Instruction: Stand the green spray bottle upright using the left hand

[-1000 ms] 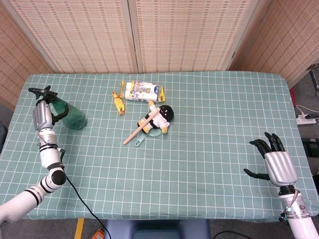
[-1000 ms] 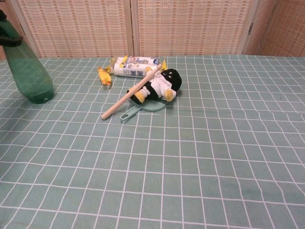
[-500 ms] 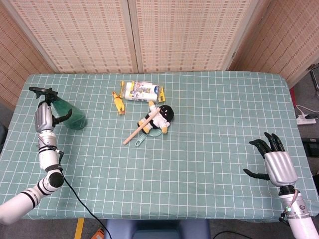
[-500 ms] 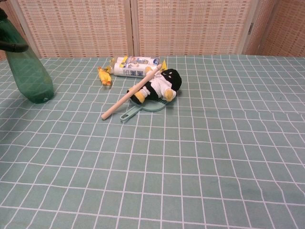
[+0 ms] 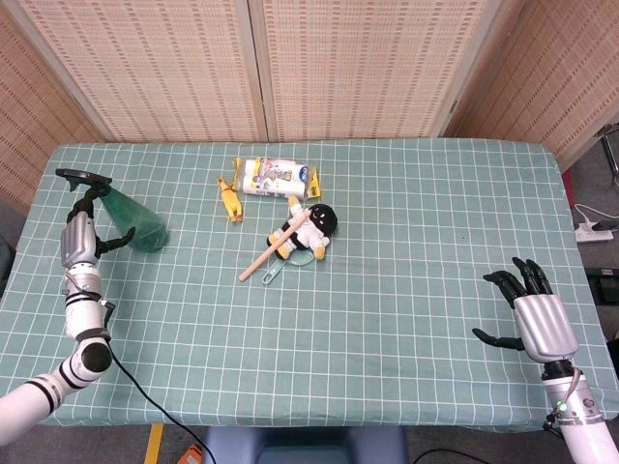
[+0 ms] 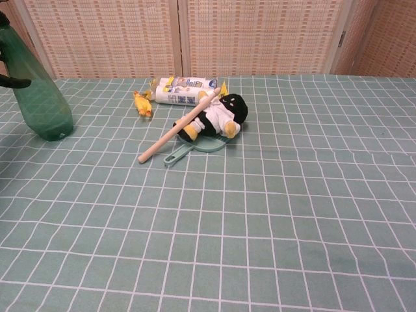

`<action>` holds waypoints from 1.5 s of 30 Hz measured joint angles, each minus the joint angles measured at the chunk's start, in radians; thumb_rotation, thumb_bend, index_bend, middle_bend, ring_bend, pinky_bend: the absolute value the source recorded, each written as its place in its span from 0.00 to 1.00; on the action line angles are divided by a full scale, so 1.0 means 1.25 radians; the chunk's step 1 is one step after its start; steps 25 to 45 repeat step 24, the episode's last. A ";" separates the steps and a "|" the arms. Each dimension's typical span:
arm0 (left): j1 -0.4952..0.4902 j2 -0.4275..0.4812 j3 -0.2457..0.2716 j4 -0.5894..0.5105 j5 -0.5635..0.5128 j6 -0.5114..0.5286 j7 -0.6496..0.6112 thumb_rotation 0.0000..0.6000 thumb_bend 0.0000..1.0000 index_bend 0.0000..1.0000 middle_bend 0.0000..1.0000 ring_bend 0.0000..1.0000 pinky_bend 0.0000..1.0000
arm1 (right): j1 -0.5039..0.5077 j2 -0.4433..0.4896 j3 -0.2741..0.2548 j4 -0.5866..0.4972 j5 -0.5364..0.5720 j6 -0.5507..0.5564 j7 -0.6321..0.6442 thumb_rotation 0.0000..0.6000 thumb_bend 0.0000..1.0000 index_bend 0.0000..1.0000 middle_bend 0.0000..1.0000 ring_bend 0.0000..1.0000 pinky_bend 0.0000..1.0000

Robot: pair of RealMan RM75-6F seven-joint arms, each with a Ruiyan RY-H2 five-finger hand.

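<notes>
The green spray bottle (image 5: 138, 224) stands upright on its base at the table's far left, with its black trigger head (image 5: 75, 177) on top. It also shows at the left edge of the chest view as a green spray bottle (image 6: 40, 94). My left hand (image 5: 81, 240) is just to the left of it, fingers spread. One dark fingertip (image 6: 14, 81) still reaches across the bottle's side, and I cannot tell whether it touches. My right hand (image 5: 535, 312) hovers open over the table's near right corner, holding nothing.
A black and white plush toy (image 5: 311, 228) lies mid-table under a wooden stick (image 5: 278, 246), beside a small teal tool (image 5: 274, 275). Behind them lie a white snack packet (image 5: 275, 177) and a yellow rubber chicken (image 5: 229, 200). The green checked tablecloth (image 5: 406, 290) covers the table.
My left hand has let go of the bottle and drawn back to the left and toward me. The bottle stays standing upright. The right hand has not moved.
</notes>
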 measured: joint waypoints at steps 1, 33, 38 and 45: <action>0.006 0.007 0.005 -0.010 0.000 0.001 0.004 1.00 0.19 0.00 0.04 0.00 0.03 | 0.000 0.000 0.000 0.000 -0.001 0.000 0.001 1.00 0.00 0.24 0.22 0.00 0.01; 0.257 0.441 0.220 -0.522 0.265 0.144 0.152 1.00 0.24 0.12 0.10 0.03 0.18 | 0.007 0.012 -0.008 -0.001 -0.014 -0.015 0.016 1.00 0.00 0.25 0.22 0.00 0.01; 0.257 0.441 0.220 -0.522 0.265 0.144 0.152 1.00 0.24 0.12 0.10 0.03 0.18 | 0.007 0.012 -0.008 -0.001 -0.014 -0.015 0.016 1.00 0.00 0.25 0.22 0.00 0.01; 0.257 0.441 0.220 -0.522 0.265 0.144 0.152 1.00 0.24 0.12 0.10 0.03 0.18 | 0.007 0.012 -0.008 -0.001 -0.014 -0.015 0.016 1.00 0.00 0.25 0.22 0.00 0.01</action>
